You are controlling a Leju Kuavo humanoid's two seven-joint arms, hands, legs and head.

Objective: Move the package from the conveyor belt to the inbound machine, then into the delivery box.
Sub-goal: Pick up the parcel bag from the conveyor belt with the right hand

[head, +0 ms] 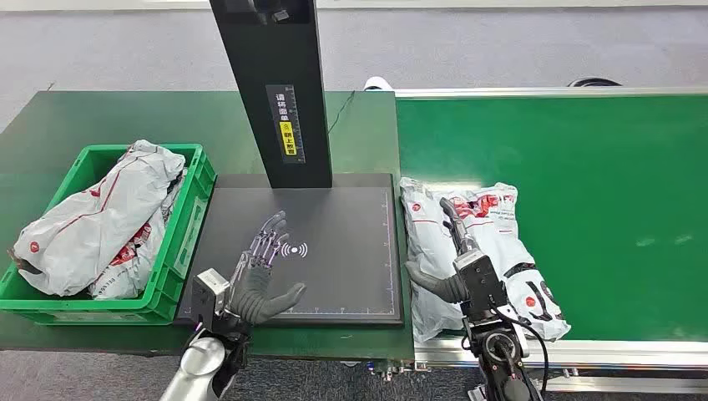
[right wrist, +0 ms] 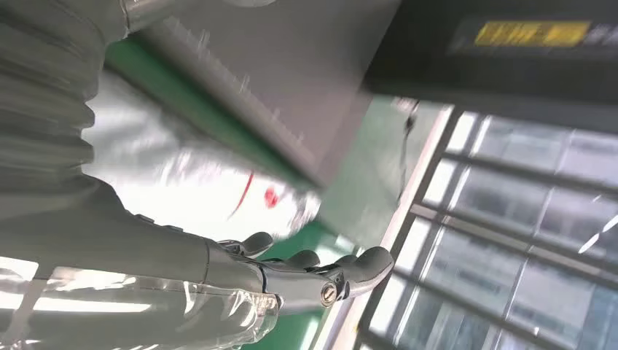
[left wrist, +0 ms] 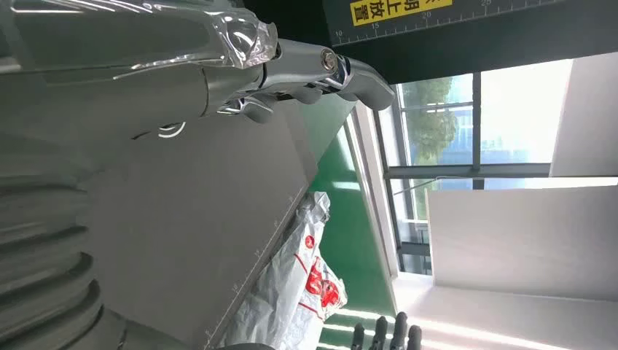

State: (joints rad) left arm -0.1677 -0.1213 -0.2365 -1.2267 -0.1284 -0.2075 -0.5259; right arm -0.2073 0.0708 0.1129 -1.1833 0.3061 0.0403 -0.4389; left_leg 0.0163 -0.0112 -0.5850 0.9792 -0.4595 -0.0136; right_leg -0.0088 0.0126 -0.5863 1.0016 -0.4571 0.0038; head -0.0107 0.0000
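Note that the package [head: 488, 251] lies at lower centre-right of the head view, on the green conveyor belt [head: 601, 175] beside the inbound machine [head: 334, 242]; the right hand [head: 451, 251] rests over it, fingers extended, apparently positioned for pickup, grasp not confirmed. The left hand [head: 263, 276] hovers released over the platform; the delivery box [head: 179, 242], lower left, holds parcels; windows line the room.
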